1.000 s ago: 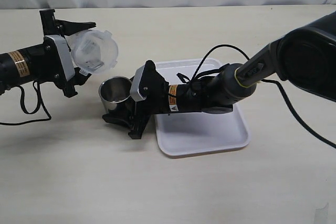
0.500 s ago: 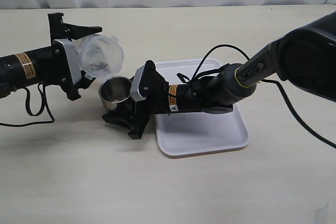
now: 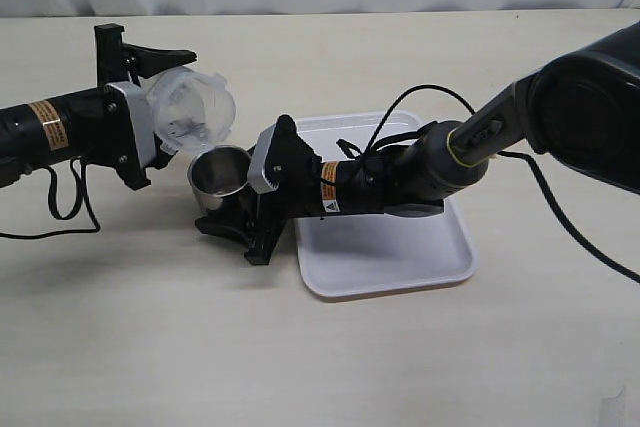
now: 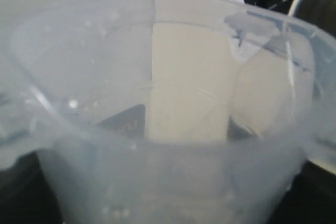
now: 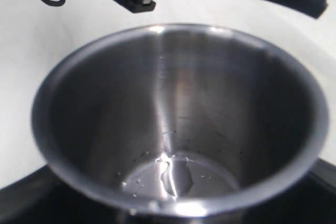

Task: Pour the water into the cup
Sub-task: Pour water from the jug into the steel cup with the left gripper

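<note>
The cup is a short shiny steel cylinder standing on the table left of the tray. My right gripper is shut on the cup. In the right wrist view the cup fills the frame, with a small glinting pool of water at its bottom. My left gripper is shut on a translucent plastic beaker. The beaker is tipped on its side, its mouth just above and behind the cup's rim. The beaker fills the left wrist view, and I see only droplets inside it.
A white tray lies right of the cup, and my right arm stretches across its near-left part. A black cable loops on the table under the left arm. Bare table lies in front.
My left gripper has moved right with the beaker, bringing its mouth close over the cup. The right gripper and the cup have not moved.
</note>
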Controlling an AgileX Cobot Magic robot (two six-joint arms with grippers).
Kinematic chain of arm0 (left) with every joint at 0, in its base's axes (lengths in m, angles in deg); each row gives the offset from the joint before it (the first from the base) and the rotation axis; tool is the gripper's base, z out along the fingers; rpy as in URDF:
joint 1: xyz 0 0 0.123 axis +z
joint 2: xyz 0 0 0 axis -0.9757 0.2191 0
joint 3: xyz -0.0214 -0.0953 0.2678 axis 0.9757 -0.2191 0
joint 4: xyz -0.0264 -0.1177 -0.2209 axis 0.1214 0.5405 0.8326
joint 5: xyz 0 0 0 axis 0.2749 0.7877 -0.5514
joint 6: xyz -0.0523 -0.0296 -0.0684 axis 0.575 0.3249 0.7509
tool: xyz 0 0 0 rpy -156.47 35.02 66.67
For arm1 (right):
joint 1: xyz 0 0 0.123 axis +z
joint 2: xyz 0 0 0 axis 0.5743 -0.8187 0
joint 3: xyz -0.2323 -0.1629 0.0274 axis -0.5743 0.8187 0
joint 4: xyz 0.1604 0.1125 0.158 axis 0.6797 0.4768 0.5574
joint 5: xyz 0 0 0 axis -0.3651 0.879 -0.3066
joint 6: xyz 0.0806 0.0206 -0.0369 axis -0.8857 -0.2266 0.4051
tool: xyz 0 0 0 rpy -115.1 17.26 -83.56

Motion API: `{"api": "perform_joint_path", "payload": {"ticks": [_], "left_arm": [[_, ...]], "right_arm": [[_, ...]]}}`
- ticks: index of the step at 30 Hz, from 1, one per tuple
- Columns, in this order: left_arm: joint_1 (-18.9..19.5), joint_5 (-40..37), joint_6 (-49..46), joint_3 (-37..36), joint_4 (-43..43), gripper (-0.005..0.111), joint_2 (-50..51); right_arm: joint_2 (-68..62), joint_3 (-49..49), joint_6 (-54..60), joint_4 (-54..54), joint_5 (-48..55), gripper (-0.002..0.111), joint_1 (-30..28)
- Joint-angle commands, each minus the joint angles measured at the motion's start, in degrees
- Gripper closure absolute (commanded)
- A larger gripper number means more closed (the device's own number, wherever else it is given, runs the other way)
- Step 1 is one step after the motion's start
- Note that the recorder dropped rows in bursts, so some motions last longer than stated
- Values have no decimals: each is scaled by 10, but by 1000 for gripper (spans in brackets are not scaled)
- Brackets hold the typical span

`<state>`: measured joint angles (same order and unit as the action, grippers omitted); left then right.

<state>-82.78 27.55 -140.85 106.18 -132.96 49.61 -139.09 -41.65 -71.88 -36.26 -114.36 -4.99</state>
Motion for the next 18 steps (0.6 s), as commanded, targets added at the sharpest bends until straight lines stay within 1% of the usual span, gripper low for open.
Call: {"api": "perform_joint_path", "payload": {"ticks": [1, 11, 16, 18], "left_arm": [[-2, 20, -13, 5, 11, 107, -4], [-2, 20, -43, 6, 11, 107, -4], [-2, 20, -43, 11, 11, 107, -4], [-2, 22, -62, 10, 12, 107, -4]], "right_arm": [[2, -1, 1, -9, 10, 104, 0], [2, -1, 1, -9, 10, 104, 0], [2, -1, 1, -9, 10, 104, 0], [2, -1, 1, -9, 10, 104, 0]]}}
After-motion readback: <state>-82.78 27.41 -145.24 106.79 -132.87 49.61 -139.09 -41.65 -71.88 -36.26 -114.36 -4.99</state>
